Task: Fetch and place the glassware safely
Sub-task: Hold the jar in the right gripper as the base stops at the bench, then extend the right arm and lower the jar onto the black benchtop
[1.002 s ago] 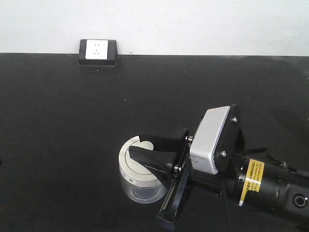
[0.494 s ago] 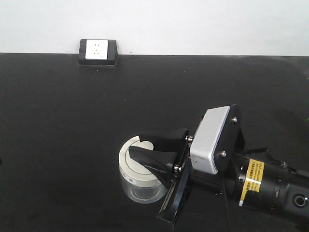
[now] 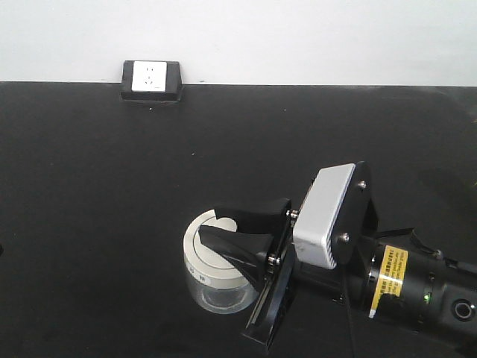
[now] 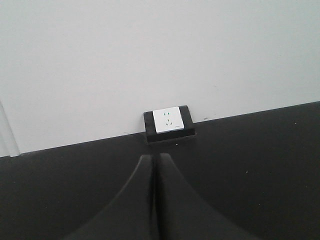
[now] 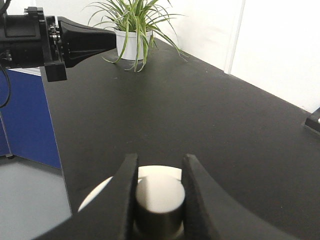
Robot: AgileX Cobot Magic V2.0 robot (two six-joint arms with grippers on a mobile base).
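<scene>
A matte black worktop runs back to a plain white wall under soft, even light. Where they meet sits a black socket box with a white face. The right wrist view shows a green potted plant at the worktop's far end. Past the edge are a blue panel and pale grey floor.

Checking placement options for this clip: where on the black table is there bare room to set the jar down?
The table is bare from the wall socket down to the glass jar, and everywhere left of the jar. Back right, beyond the right gripper, is bare too. Front right is crowded by its arm.
</scene>
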